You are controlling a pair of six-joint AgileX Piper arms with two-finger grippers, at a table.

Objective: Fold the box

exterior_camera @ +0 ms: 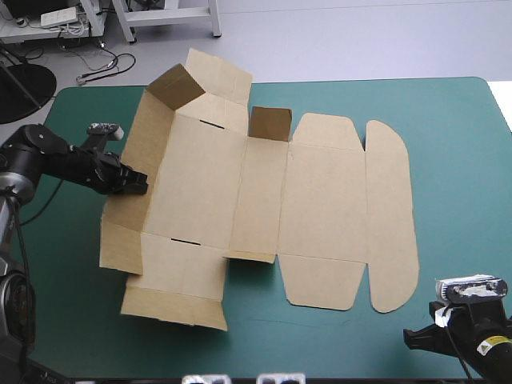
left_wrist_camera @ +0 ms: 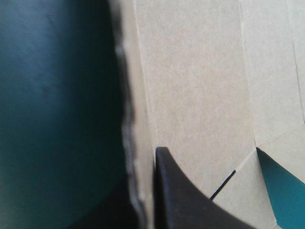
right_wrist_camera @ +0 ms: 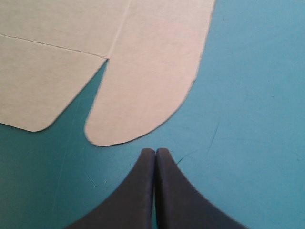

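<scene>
brown box (exterior_camera: 264, 200) mostly flat, left flaps raised

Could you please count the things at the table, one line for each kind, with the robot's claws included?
box: 1
claws: 2 (left claw, right claw)
Total: 3
</scene>
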